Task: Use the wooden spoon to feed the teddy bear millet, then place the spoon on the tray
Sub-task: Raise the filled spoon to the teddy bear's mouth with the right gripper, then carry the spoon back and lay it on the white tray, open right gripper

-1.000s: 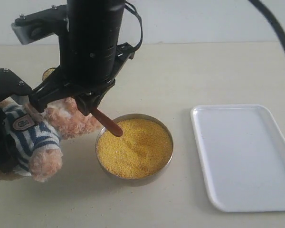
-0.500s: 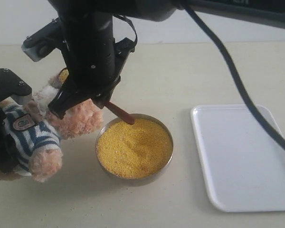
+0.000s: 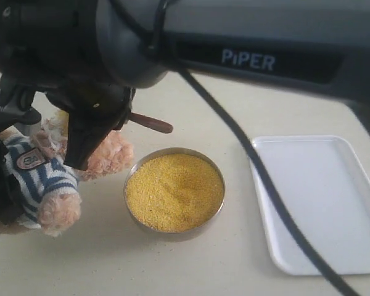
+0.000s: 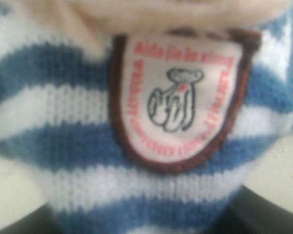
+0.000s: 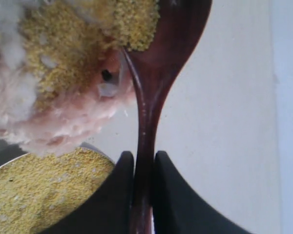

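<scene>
The teddy bear (image 3: 44, 180) in its striped shirt leans at the left edge of the table, and my left gripper (image 3: 1, 185) is shut round its body. The left wrist view is filled by the shirt and chest badge (image 4: 177, 100). My right gripper (image 5: 142, 157) is shut on the thin handle of the wooden spoon (image 5: 154, 83). The spoon's bowl, loaded with millet (image 5: 136, 18), sits against the bear's face (image 5: 63, 63), which has grains stuck to it. In the exterior view only the handle end of the wooden spoon (image 3: 152, 123) pokes out from under the right arm.
The metal bowl (image 3: 222, 182) heaped with millet (image 3: 172, 191) stands just right of the bear. The white tray (image 3: 317, 200) lies at the right, bare. The right arm (image 3: 172, 43) spans the whole top of the exterior view and hides the bear's head.
The right arm turned the loaded spoon and brought it to the bear's face. The bear and left gripper stayed put.
</scene>
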### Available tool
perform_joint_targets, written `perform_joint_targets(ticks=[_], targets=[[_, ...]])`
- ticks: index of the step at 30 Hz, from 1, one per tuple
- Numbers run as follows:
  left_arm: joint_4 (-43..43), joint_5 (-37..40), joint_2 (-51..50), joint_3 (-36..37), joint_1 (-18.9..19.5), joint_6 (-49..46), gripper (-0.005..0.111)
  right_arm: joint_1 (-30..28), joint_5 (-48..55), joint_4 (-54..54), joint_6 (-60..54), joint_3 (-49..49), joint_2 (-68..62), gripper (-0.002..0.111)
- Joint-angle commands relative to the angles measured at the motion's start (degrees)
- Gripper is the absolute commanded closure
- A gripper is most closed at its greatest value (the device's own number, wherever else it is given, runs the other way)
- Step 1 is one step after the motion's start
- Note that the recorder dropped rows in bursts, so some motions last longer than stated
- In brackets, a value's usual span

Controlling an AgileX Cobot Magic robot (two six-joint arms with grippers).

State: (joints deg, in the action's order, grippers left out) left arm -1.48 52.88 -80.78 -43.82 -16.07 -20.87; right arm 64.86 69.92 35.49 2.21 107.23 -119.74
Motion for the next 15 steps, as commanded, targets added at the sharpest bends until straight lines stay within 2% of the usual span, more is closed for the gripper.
perform_joint_targets(ticks=[1, 11, 15], targets=[[0.6, -0.8, 0.7, -0.4, -0.5, -0.1, 0.103, 2.8, 0.0, 8.7, 0.3, 0.3, -0.1, 0.109], [0.6, -1.0, 0.7, -0.4, -0.5, 0.5, 0.103, 3.5, 0.0, 9.5, 1.3, 0.3, -0.1, 0.109], [0.4, -1.9, 0.7, -0.4, -0.5, 3.1, 0.103, 0.5, 0.0, 1.7, 1.7, 0.3, 1.7, 0.109]])
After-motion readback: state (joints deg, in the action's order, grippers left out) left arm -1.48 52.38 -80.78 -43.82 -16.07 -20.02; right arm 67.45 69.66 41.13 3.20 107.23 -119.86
